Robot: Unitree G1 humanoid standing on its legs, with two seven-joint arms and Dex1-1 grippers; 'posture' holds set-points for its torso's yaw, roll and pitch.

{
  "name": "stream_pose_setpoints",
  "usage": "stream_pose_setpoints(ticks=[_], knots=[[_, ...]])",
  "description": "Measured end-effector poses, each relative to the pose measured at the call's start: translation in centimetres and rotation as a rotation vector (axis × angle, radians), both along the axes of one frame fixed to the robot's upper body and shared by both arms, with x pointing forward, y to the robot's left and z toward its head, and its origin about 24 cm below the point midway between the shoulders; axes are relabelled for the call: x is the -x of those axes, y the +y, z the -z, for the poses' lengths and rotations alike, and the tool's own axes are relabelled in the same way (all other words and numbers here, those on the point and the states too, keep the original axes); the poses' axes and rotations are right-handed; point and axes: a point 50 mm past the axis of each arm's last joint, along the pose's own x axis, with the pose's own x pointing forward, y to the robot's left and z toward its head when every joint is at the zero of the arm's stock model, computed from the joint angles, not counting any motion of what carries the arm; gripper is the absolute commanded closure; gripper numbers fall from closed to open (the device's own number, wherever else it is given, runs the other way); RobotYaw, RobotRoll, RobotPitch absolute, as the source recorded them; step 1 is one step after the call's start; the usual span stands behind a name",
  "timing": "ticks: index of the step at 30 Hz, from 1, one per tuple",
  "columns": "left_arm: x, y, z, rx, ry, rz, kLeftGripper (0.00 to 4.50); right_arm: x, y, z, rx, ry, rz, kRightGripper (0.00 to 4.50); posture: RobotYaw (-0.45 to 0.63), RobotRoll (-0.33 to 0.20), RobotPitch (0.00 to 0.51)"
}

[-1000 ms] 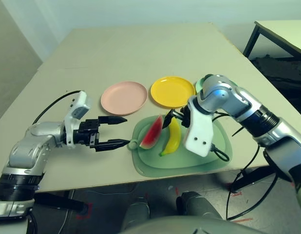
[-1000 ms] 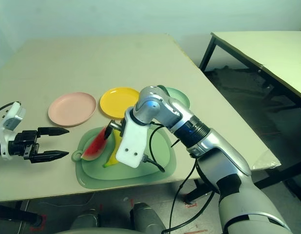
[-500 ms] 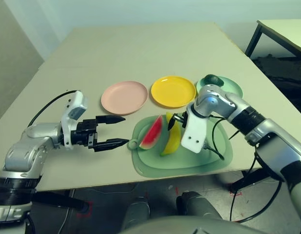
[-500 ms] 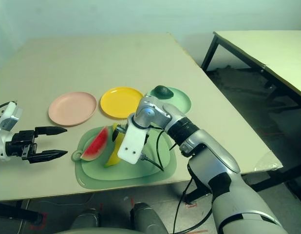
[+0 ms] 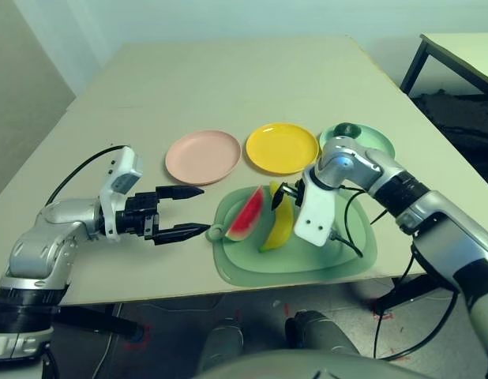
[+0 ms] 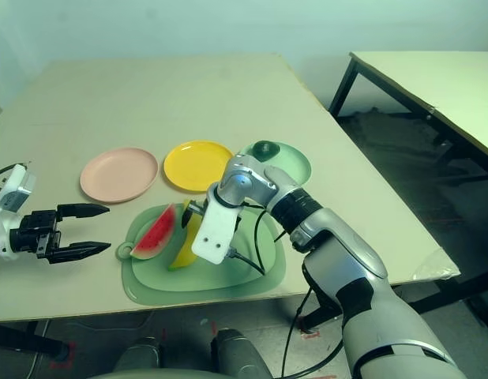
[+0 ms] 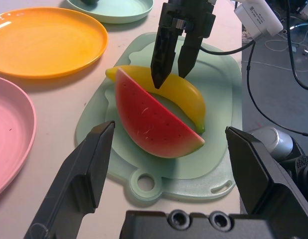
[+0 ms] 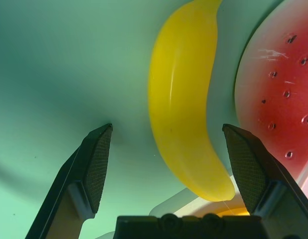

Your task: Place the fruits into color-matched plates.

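Compared with a second ago, I see my right gripper (image 7: 173, 63) has dropped lower over the green cutting mat (image 5: 347, 257), uncovering the mint green plate (image 5: 378, 144) and the dark avocado (image 5: 350, 129) lying on it; since half a second ago nothing has shifted. Its fingers are spread, pointing steeply down, with the banana (image 8: 181, 104) lying between them and nothing pinched. The left gripper (image 5: 190, 212) has stayed put off the mat's ring handle (image 5: 215, 234), fingers wide apart and empty, aimed level at the fruit. The watermelon wedge (image 5: 247, 215) lies close beside the banana on the mat, crowding one side of my grasp. The pale pink plate (image 5: 202, 156) and yellow plate (image 5: 282, 148) sit bare beyond the mat on the beige table (image 5: 220, 79), side by side but apart. The fruits are glossy moulded plastic: the banana a smooth curved crescent, the wedge red-faced with dimpled seeds and a green rind; the plates are round with shallow rims.
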Motion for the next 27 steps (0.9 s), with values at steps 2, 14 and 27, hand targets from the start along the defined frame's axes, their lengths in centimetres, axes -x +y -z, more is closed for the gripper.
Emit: stream_pose_setpoints(ticks=[2, 14, 27], knots=[[0.0, 0.0, 0.1, 0.005, -0.002, -0.002, 0.0, 0.0, 0.0, 0.0, 0.003, 0.001, 0.005, 0.21, -0.02, 0.0, 0.066], [-0.3, 0.0, 0.0, 0.012, -0.025, -0.001, 0.0, 0.0, -1.5, 0.2, 0.066, 0.013, 0.04, 2.9, -0.02, 0.0, 0.065], [-0.3, 0.6, 0.7, -0.026, -0.019, -0.065, 0.0, -0.4, -4.8, -0.1, 0.09, 0.092, 0.168, 2.9, -0.04, 0.0, 0.05]])
